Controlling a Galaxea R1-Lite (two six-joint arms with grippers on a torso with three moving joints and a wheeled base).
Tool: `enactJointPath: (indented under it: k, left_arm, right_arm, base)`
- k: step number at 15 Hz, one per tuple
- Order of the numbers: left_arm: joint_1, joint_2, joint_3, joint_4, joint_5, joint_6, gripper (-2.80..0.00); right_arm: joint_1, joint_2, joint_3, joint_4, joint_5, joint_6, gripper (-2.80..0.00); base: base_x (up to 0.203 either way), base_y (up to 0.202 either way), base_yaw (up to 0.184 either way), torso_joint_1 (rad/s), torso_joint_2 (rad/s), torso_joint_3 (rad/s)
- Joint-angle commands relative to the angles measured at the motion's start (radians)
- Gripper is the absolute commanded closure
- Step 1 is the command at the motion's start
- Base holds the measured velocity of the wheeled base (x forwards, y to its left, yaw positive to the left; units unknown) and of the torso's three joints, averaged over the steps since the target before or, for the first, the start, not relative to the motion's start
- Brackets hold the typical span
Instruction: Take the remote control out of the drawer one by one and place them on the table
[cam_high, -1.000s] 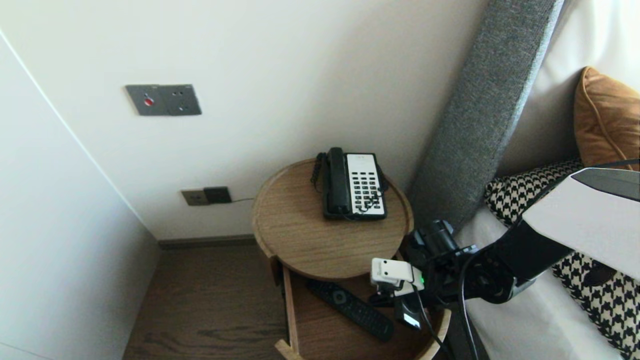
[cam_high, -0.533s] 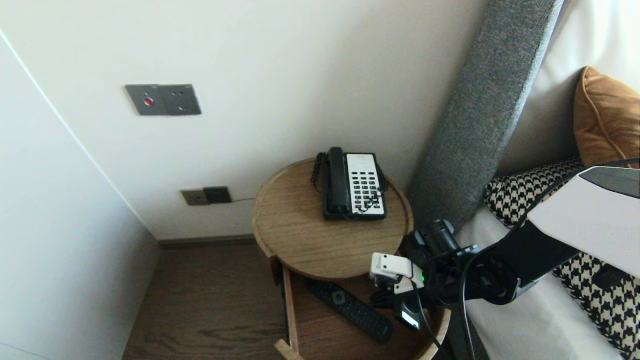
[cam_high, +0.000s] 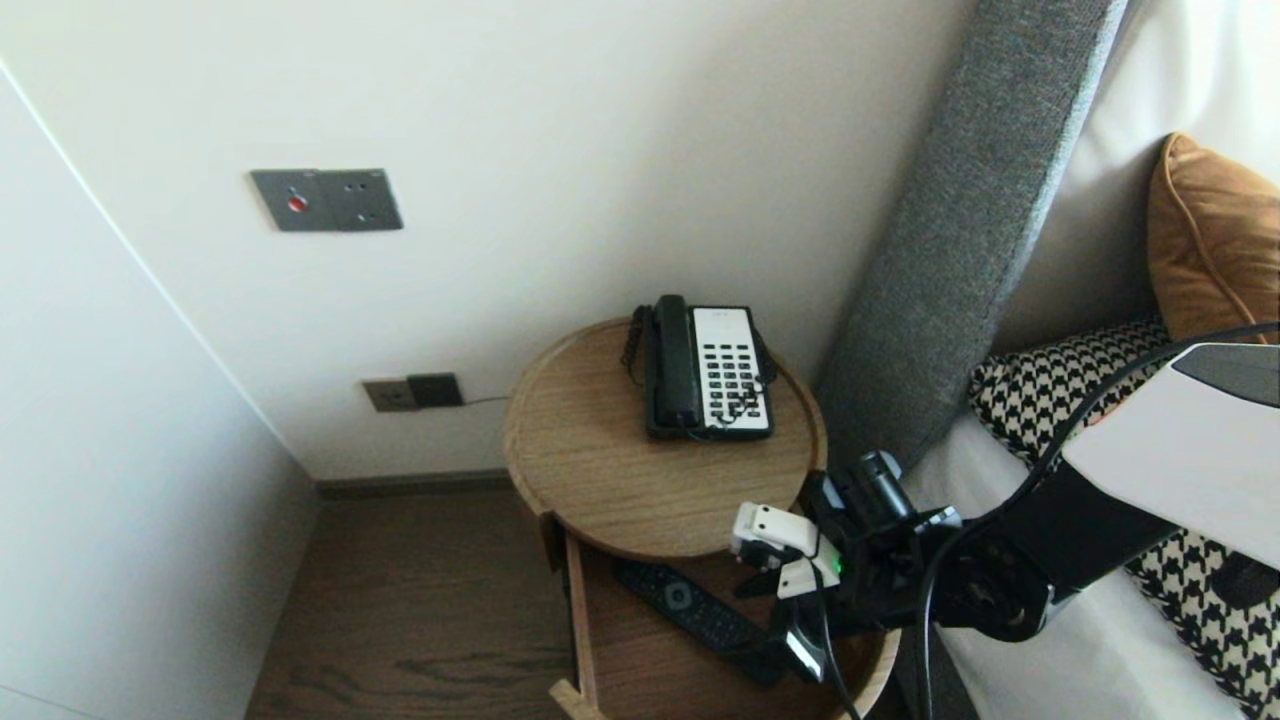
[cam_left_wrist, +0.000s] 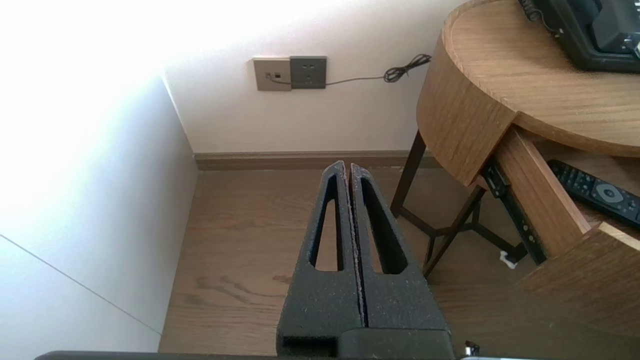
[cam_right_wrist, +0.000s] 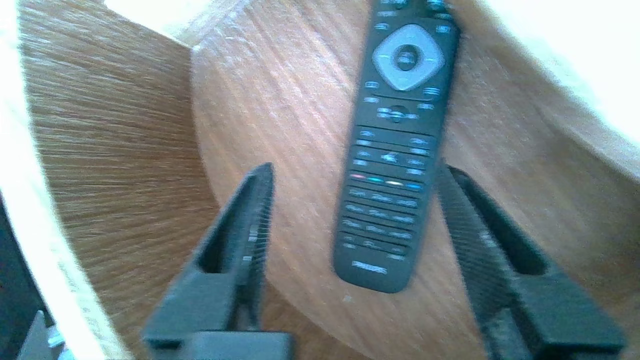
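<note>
Hanging over the open drawer (cam_high: 650, 670), your right gripper (cam_right_wrist: 356, 169) has its fingers spread wide, one on each side of the remote (cam_right_wrist: 395, 150). The remote lies flat on the drawer floor, keys up, and its end with the brand name is between the two fingers. On one side you see a clear strip of wood between finger and remote. On the other side the finger is just beside the edge of the remote (you cannot tell if it touches). The fingers grip nothing, so the remote is not held.

In the head view the remote lies at a slant in the drawer. Its far end is close under the rim of the round table (cam_high: 600, 450), and its near end is hidden behind the right wrist. The drawer is pulled out from under the tabletop, toward the robot. A phone (cam_high: 708, 370) stands on the table near the back edge, well apart from the gripper.

Your left gripper (cam_left_wrist: 348, 167) is parked above the floor (cam_left_wrist: 240, 240) beside the table. Its fingers are pressed together with nothing between them. Its camera shows the side of the drawer with a part of the remote inside, and a socket (cam_left_wrist: 290, 73) on the wall behind.
</note>
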Motion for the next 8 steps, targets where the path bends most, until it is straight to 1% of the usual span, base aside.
enactJointPath:
  k: [1, 3, 4, 6, 8]
  left_arm:
    - [0.0, 0.0, 0.0, -0.001, 0.0, 0.0, 0.0]
    - [0.0, 0.0, 0.0, -0.001, 0.0, 0.0, 0.0]
    - [-0.002, 0.0, 0.0, -0.001, 0.0, 0.0, 0.0]
    - [0.0, 0.0, 0.0, -0.001, 0.0, 0.0, 0.0]
    - [0.0, 0.0, 0.0, -0.001, 0.0, 0.0, 0.0]
  right_arm:
    - [0.031, -0.004, 0.06, -0.111, -0.023, 0.038, -2.8]
    - [0.08, 0.02, 0.113, -0.273, -0.122, 0.144, -2.8]
    - [0.088, 0.041, 0.126, -0.322, -0.15, 0.165, -2.8]
    - [0.103, 0.079, 0.16, -0.44, -0.198, 0.179, -2.8]
    - [0.105, 0.119, 0.175, -0.495, -0.211, 0.18, -2.8]
  base:
    - [0.0, 0.0, 0.0, 0.0, 0.0, 0.0]
    - [0.0, 0.0, 0.0, 0.0, 0.0, 0.0]
    - [0.0, 0.0, 0.0, 0.0, 0.0, 0.0]
    - [0.0, 0.0, 0.0, 0.0, 0.0, 0.0]
    - [0.0, 0.0, 0.0, 0.0, 0.0, 0.0]
